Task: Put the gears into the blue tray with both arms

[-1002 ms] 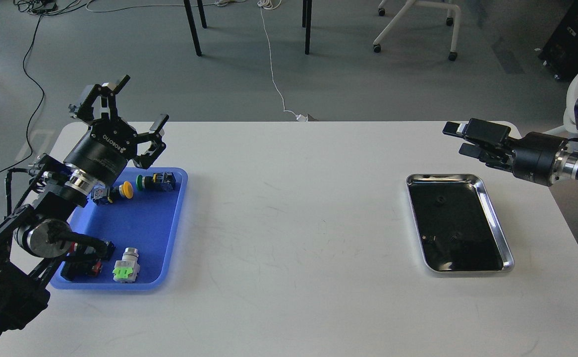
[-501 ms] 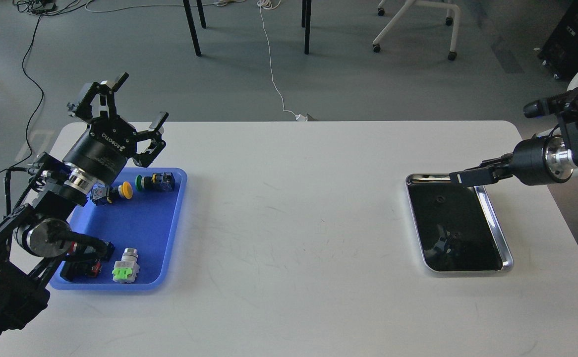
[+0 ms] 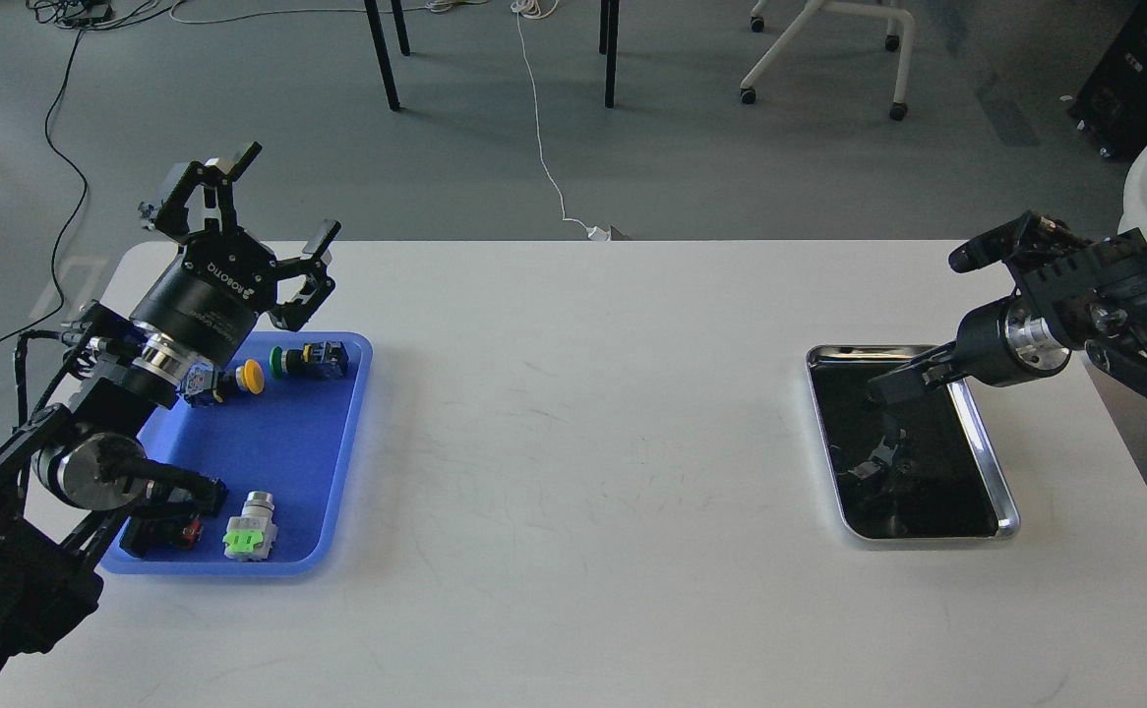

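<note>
The blue tray (image 3: 278, 452) lies at the table's left and holds several coloured-cap push-button switches. My left gripper (image 3: 280, 200) hangs open above the tray's far end, its fingers spread wide and empty. My right gripper (image 3: 890, 389) points down and left over the far half of a shiny steel tray (image 3: 989, 444). It is seen dark and from the side, so its fingers cannot be told apart. I cannot make out the gears: the steel tray's dark inside shows only the gripper's reflection.
A yellow-cap switch (image 3: 251, 377) and a green-cap switch (image 3: 283, 362) lie at the blue tray's far end. A grey and green switch (image 3: 251, 531) and a red one (image 3: 168, 532) sit near its front. White table (image 3: 583, 472) spans between the trays.
My right arm has come down, bringing its gripper from high over the steel tray's far end to low over the tray. The left gripper stays open and almost still.
</note>
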You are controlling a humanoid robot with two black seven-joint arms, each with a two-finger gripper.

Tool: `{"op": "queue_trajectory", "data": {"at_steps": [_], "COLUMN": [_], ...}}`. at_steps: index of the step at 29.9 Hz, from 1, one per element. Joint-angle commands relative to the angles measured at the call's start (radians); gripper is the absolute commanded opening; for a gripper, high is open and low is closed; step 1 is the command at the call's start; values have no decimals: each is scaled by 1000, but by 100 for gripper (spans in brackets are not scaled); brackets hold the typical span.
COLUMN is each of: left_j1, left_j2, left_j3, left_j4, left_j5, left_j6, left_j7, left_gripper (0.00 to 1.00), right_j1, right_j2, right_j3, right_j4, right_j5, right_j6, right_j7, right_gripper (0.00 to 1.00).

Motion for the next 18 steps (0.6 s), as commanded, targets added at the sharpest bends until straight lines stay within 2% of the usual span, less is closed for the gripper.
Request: {"op": "queue_trajectory", "data": {"at_steps": [1,10,18], "left_j1": [0,0,3], "left_j2": [3,16,19], "left_j3": [-1,-3,-3], "left_j4": [0,-4,-7], "left_j5": [0,0,0], "left_j6": [0,0,0], "left_j7": [0,0,0], "left_gripper": [99,99,99], "right_j1": [-2,-12,-20], "right_j2": [50,129,135], "right_j3": [-12,-49,-64], "right_j4": [-42,-115,-136], "right_j5": [2,2,3], "right_j6": [0,0,0], "right_j7": [0,0,0], "right_gripper": [74,70,67]}}
